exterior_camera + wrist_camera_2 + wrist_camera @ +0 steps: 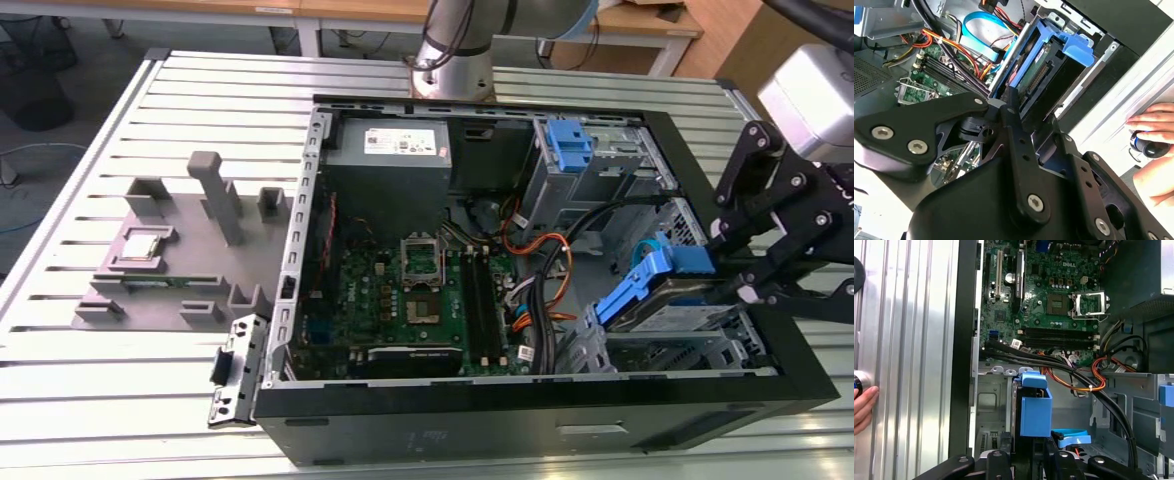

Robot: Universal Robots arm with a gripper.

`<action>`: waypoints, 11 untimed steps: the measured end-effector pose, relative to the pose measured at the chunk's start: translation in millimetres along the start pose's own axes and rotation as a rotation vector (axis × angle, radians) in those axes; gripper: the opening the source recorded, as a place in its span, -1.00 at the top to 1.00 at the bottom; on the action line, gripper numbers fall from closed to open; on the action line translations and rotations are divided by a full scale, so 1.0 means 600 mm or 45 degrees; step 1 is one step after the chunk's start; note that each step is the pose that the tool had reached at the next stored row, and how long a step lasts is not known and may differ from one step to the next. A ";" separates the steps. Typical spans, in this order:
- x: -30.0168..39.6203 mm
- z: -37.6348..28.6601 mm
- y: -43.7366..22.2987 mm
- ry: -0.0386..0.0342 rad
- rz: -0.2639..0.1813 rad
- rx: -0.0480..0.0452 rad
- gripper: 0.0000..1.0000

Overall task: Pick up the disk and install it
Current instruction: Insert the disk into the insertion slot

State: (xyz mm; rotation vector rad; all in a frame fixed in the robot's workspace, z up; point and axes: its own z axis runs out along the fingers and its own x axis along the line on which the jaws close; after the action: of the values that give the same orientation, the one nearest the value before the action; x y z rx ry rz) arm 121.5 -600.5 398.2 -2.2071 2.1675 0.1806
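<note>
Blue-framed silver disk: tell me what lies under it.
A grey metal drive cage lies under the tilted blue-framed silver disk; the disk hides the cage's inside.

We can make out only the word "DELL" on the motherboard. A white sticker sits on the grey power-supply box just beside the motherboard, its print too small for us. Fine white lettering lies on the motherboard near its processor socket.

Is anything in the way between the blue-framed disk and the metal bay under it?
Nothing visible does. The gripper holds the disk tilted right above the drive bay; the cables run off to one side.
</note>
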 end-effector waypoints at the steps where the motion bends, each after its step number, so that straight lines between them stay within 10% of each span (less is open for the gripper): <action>1: 0.000 0.000 0.000 -0.0002 0.000 0.000 0.30; 11: 0.000 0.000 0.000 -0.0002 0.000 0.000 0.04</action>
State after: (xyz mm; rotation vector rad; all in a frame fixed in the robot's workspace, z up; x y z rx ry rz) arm 121.5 -600.6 398.1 -2.2071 2.1674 0.1808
